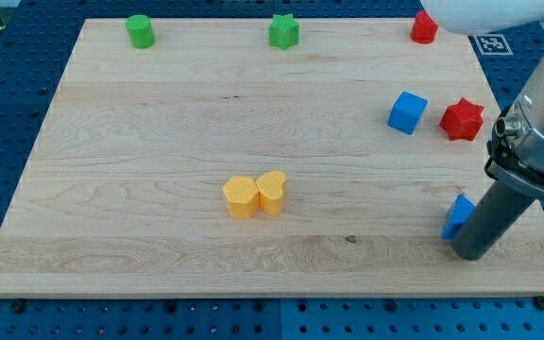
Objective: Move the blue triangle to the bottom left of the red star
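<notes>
Eight blocks sat on the wooden board (159, 170) at that moment, and my tip (467, 253) was down at the view's lower right, pressed right against the blue triangle (457, 215). That triangle showed only partly, its right side hidden behind the dark rod, so how the two met I could not make out fully. No jaws on this rod, nothing to open or close; it simply stood beside the block. Up above lay the red star (462, 119), well apart from the triangle, with the blue cube (407, 111) just to its left. Along the top edge: a green cylinder (140, 30), a green star (283, 31), a red block (424, 27). Mid-board, a yellow hexagon (241, 196) touched a yellow heart (272, 191).
</notes>
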